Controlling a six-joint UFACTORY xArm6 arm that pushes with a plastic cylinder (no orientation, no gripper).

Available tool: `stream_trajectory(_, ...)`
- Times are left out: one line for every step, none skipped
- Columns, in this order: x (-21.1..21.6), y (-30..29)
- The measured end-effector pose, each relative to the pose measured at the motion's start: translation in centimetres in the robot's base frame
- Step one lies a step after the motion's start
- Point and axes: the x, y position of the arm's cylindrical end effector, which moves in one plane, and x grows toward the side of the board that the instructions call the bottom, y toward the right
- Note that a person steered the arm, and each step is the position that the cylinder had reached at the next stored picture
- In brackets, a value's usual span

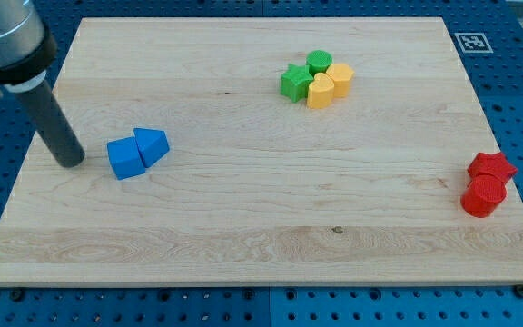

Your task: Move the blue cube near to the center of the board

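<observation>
Resting bare on the board just left of the blue cube [124,159], my tip [70,161] holds nothing, and pushing rightward risks dragging the touching blue triangular block [152,144] along.

No readable words or numbers; only a black-and-white square marker [469,42] on the blue table, just right of the wooden board's [243,227] top-right corner.

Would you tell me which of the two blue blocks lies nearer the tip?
The blue cube; it sits between my tip and the blue triangular block.
</observation>
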Motion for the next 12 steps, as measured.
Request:
stream_trajectory(0.6, 3.9)
stream_trajectory(1.1, 10.8)
stream_trajectory(2.4, 17.8)
stream_trajectory(4.0, 16.8)
stream_trajectory(4.3, 11.0)
stream_trajectory(1.9, 8.5)
stream_trajectory(0.2, 9.0)
stream_trajectory(-0.3, 9.3)
stream_trajectory(-0.4, 9.0)
stream_trajectory(-1.3, 8.6)
stream_trajectory(-1.8, 11.1)
stream_trajectory(-0.6, 15.7)
